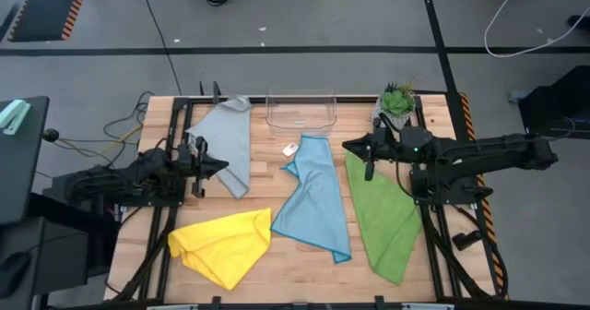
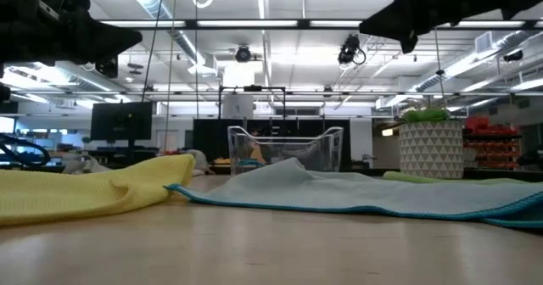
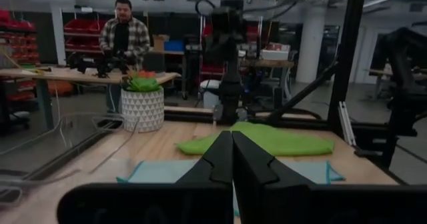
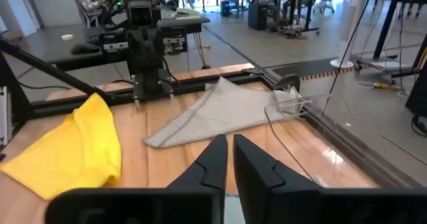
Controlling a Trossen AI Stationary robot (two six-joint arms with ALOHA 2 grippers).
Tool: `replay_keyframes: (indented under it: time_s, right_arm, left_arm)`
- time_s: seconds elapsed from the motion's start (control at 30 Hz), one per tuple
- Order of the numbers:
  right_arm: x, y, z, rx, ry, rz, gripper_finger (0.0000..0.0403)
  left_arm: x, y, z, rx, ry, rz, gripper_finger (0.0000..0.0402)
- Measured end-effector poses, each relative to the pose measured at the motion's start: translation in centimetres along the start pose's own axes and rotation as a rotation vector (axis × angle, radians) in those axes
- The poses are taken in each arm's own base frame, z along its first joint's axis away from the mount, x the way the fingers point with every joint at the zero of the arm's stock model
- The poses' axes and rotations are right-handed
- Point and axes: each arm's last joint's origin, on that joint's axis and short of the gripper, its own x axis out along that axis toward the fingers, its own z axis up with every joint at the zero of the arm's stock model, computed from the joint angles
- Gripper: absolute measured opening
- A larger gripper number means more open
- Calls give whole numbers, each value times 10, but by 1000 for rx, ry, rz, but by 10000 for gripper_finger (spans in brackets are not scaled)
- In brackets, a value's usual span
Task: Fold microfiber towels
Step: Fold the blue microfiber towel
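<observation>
Four microfiber towels lie loosely spread on the wooden table. The grey one (image 1: 229,142) is at the far left, the yellow one (image 1: 221,244) at the near left, the light blue one (image 1: 316,199) in the middle and the green one (image 1: 383,220) at the right. My left gripper (image 1: 226,165) hovers shut above the grey towel's right edge, pointing toward the table's right. My right gripper (image 1: 346,147) hangs in the air above the gap between the blue and green towels. It points left, with a narrow gap between its fingertips (image 4: 229,143). Neither gripper holds anything.
A clear plastic container (image 1: 300,112) stands at the middle of the far edge. A potted plant in a white patterned pot (image 1: 397,102) stands to its right, just behind my right arm. Dark rails run along the table's sides. A person (image 3: 123,41) stands in the room beyond the table.
</observation>
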Motion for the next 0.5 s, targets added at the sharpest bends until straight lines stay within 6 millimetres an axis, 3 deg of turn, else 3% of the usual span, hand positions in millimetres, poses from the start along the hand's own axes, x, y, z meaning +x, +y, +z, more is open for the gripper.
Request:
replay_keyframes:
  time_s: [0.37, 0.5]
  right_arm:
    - [4, 21, 14, 1, -1, 117, 147]
    - [7, 27, 7, 28, 60, 144, 130]
  left_arm:
    - [0, 0, -3, -3, 30, 2, 11]
    - [0, 0, -3, 1, 31, 1, 9]
